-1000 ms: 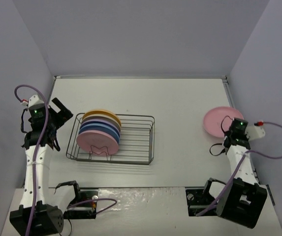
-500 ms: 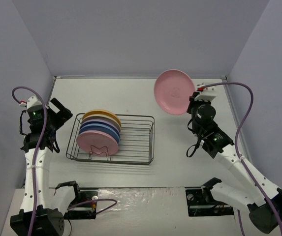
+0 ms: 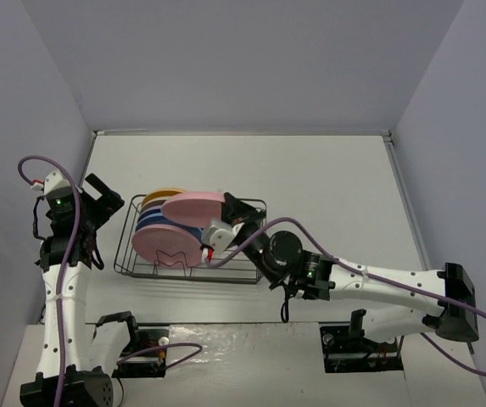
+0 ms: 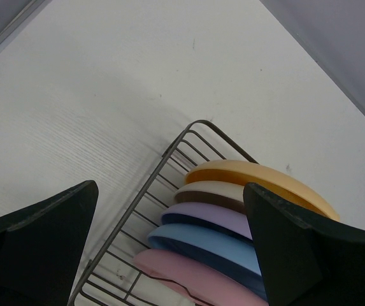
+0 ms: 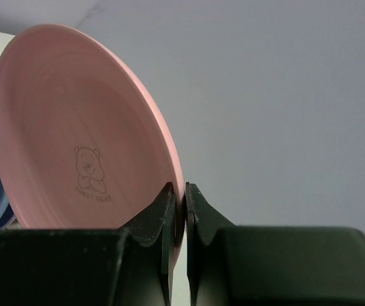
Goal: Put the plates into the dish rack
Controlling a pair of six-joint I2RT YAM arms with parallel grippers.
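Above the dish rack [image 3: 244, 248], the held pink plate [image 3: 193, 205] hangs tilted, its upper face partly toward the overhead camera, over the row of plates already standing on edge. The right gripper [image 5: 185, 199] is clamped on the plate's rim, both fingers pressed flat against its two faces. This edge grip probably leaves the lower rim free to drop between the wires. The right wrist view shows a small bear print [image 5: 90, 169] on the plate's face.

In the rack's left part, five plates lean in sequence. From the front they are the racked pink plate [image 4: 188, 280], blue plate [image 4: 201, 245], purple plate [image 4: 207, 213], cream plate [image 4: 214, 191] and yellow-orange plate [image 4: 265, 178]. Standing them on edge packs them closely and keeps the rack's right part bare, and the free slot appears to lie just in front of the racked pink plate.

The left gripper [image 3: 100, 197] hovers just beside the rack's left end, jaws spread wide and holding nothing, apparently kept out of the right arm's path. The rack rests on the white table [image 3: 327, 186].
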